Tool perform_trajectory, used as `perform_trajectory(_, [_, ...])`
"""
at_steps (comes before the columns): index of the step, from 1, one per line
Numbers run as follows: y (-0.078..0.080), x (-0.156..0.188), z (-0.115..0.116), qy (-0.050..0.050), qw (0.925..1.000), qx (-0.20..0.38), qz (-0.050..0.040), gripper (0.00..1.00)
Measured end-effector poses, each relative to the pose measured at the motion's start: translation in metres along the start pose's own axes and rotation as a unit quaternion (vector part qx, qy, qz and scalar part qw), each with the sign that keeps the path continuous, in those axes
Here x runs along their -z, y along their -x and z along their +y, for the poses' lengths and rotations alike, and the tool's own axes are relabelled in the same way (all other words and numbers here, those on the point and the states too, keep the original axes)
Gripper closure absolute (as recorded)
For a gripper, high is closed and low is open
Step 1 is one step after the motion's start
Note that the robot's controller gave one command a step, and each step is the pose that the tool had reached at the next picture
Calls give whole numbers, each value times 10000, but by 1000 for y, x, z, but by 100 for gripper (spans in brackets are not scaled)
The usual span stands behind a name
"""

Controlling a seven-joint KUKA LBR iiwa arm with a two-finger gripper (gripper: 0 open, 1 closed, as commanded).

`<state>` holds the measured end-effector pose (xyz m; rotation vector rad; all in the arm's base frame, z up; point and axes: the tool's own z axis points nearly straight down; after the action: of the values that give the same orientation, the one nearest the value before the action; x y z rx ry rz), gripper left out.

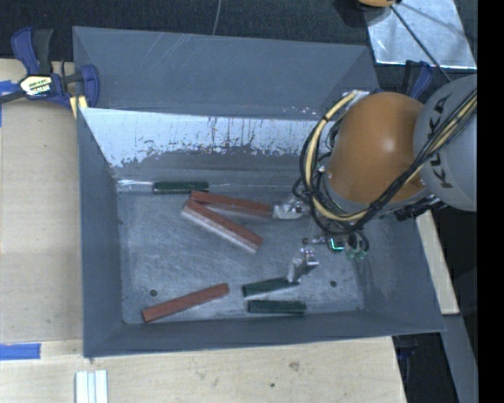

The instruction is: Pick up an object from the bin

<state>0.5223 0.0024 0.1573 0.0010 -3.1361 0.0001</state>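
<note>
Camera view — gripper [297,240] low between red-brown bar [235,205] and dark green stick [267,287], open or closed unclear — approach step; next, centre on one.

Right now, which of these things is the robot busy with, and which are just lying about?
Likely in play: gripper; dark stick nearest it.
Lying about: two brown sticks mid-bin; lone brown stick; dark stick at the back; dark stick by the front wall.

The bin [101,250] is grey, with dark streaks on its back wall. There are three red-brown bars [185,301] and three dark green bars [276,307]. The cover [378,145] is orange, the cables [313,193] black.
</note>
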Motion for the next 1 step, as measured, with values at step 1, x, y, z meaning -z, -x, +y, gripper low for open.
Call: perform_trajectory(1, [2, 4, 0, 0, 10000, 0, -41, 0])
